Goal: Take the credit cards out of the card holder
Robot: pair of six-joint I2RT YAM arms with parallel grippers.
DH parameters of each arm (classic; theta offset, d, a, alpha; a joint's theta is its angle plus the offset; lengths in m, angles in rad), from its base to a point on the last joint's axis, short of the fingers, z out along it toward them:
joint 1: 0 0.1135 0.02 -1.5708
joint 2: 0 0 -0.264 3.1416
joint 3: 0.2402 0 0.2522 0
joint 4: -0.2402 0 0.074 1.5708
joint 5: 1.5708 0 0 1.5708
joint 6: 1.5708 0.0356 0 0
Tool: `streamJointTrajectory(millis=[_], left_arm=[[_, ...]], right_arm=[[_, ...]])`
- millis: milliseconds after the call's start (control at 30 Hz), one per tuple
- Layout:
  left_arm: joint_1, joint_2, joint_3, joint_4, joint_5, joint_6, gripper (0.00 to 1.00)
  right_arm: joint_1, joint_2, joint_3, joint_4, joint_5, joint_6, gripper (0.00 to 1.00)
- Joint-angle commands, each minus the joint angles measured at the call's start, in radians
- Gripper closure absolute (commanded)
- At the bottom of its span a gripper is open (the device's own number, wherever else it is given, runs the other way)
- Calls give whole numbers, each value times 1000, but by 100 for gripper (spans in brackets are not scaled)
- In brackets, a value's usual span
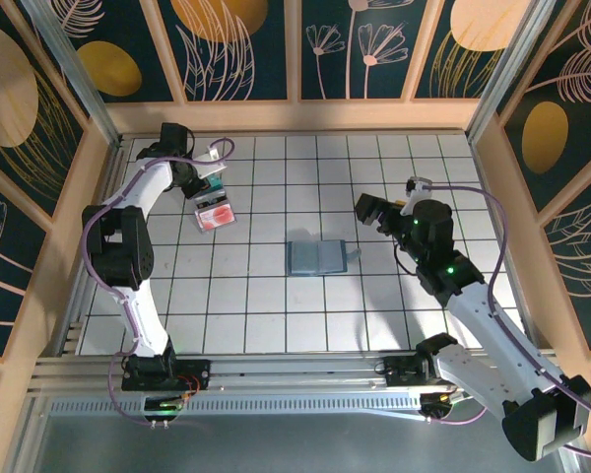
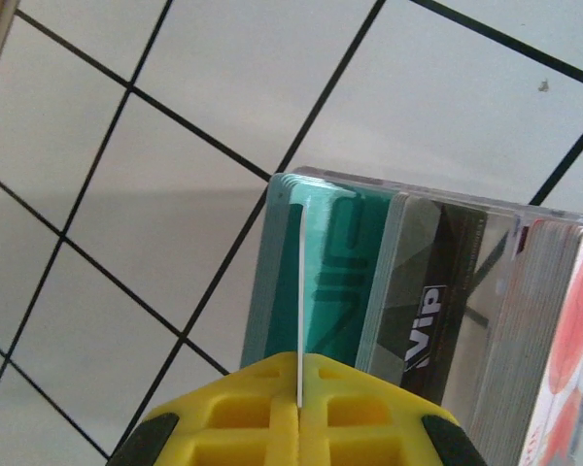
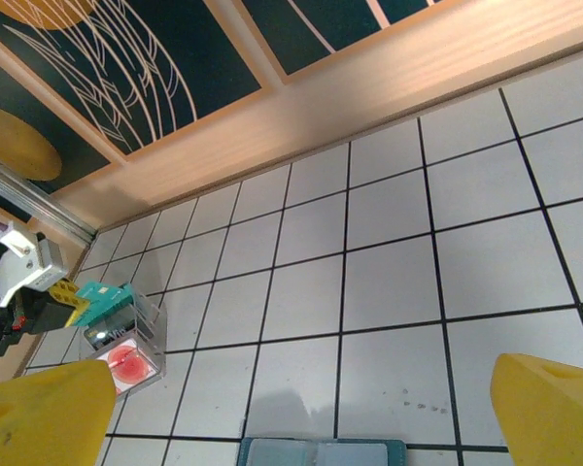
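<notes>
Open tiles [image 1: 266, 296] ring the card holder [image 1: 318, 258] at frame centre — the clear card box [image 1: 214, 210], upper left, and the wooden walls [image 1: 295, 115] stand in the way.

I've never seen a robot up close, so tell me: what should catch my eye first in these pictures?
First, the left hand at the far left of the table, pinching a teal card over a clear box of cards. Next, the slate-blue card holder lying open at the table's middle, with the right hand hovering open near its right side.
</notes>
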Motion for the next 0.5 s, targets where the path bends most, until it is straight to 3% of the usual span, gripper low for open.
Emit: streamJointTrajectory(millis=[0, 467], left_arm=[[7, 20, 28, -41, 35, 43, 100], [10, 90, 83, -60, 13, 56, 100]], right_arm=[[-7, 5, 32, 7, 30, 19, 1], [-8, 12, 29, 12, 18, 27, 1]])
